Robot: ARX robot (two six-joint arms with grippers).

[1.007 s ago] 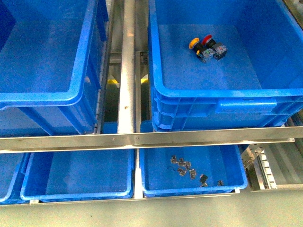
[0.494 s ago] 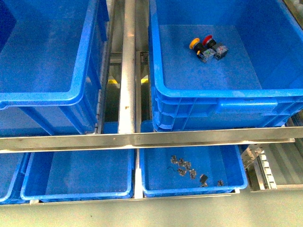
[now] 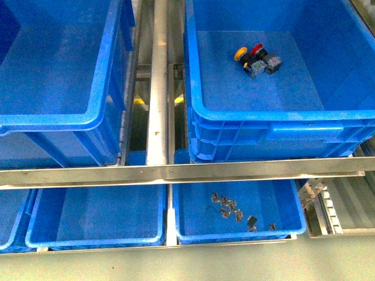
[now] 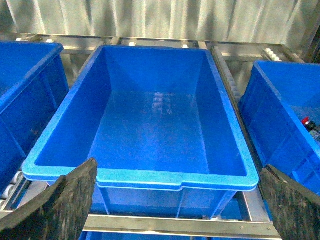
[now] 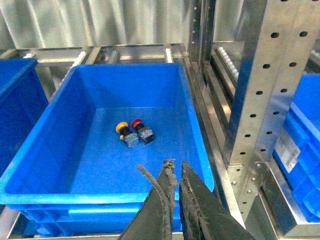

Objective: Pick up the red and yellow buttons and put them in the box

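Observation:
A yellow button point(image 3: 240, 54) and a red button point(image 3: 256, 49) lie side by side on the floor of the right blue box point(image 3: 263, 114), near its far wall. They also show in the right wrist view, the yellow point(image 5: 121, 127) and the red point(image 5: 136, 123). My right gripper point(image 5: 176, 167) is shut and empty, above the near rim of that box point(image 5: 100, 197). My left gripper point(image 4: 178, 167) is wide open and empty, in front of the near rim of the empty left box point(image 4: 140, 177). Neither gripper shows in the front view.
The empty left box point(image 3: 53, 120) stands beside the right one, with a metal roller rail point(image 3: 158, 88) between them. A steel shelf bar point(image 3: 176, 172) crosses below. Under it are shallow blue trays point(image 3: 94, 240); the right tray point(image 3: 299, 216) holds several small metal parts. A perforated steel upright point(image 5: 265, 85) stands right of the box.

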